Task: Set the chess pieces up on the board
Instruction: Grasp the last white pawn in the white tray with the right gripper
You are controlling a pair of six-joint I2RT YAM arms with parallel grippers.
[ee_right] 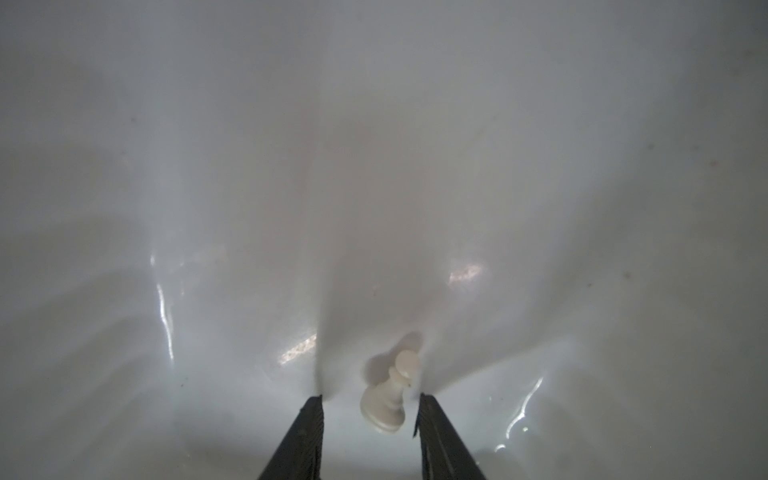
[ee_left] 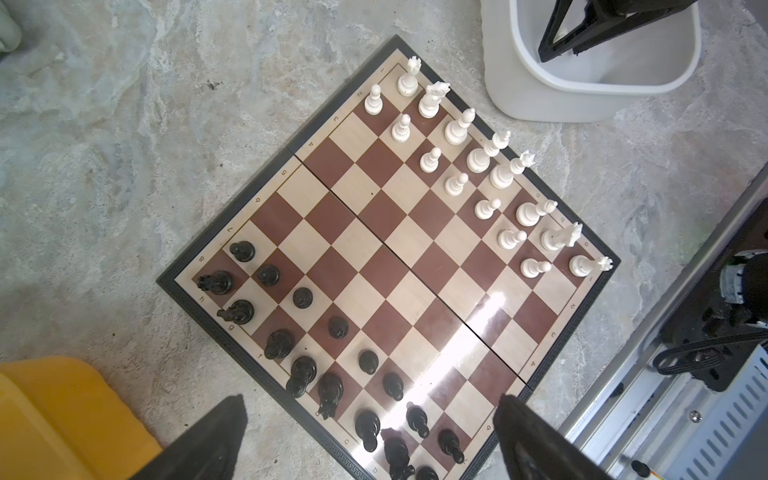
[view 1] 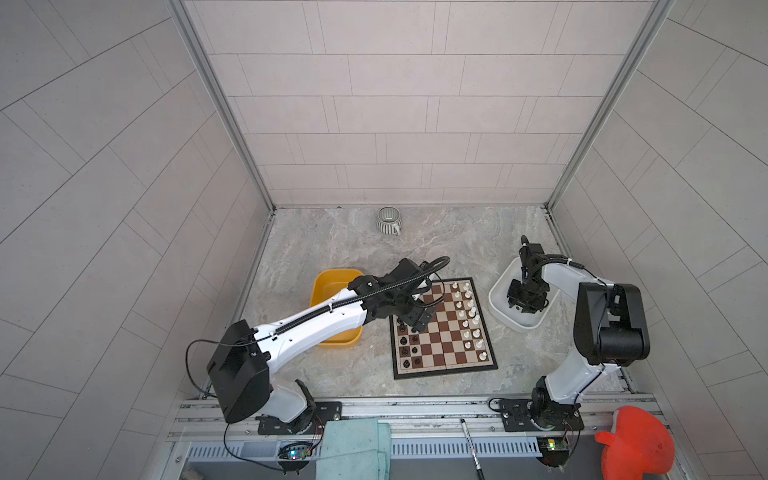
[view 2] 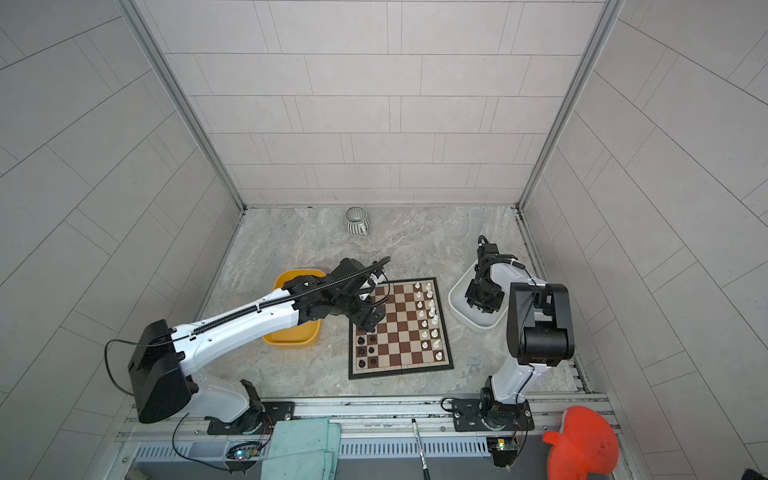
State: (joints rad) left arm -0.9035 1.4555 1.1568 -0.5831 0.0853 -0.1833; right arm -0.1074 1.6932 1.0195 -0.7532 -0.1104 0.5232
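Note:
The board [view 1: 442, 345] [view 2: 400, 335] [ee_left: 419, 266] lies flat mid-table. Black chess pieces [ee_left: 303, 297] fill its two left files and white chess pieces [ee_left: 457, 126] its two right files in both top views. My left gripper [ee_left: 370, 399] [view 1: 413, 322] hovers open above the black side, far half, with nothing between its fingers. My right gripper [ee_right: 369, 398] [view 1: 521, 306] reaches down into the white tray [view 1: 498, 286]. It stands open around a white pawn [ee_right: 386, 399] lying on its side on the tray floor, nearer one finger.
A yellow tray [view 1: 332, 277] [ee_left: 54, 407] sits left of the board under the left arm. A striped mug [view 1: 388, 221] stands at the back. On the front rail lie a teal cloth [view 1: 353, 449], a pen [view 1: 469, 444] and a red object [view 1: 636, 444].

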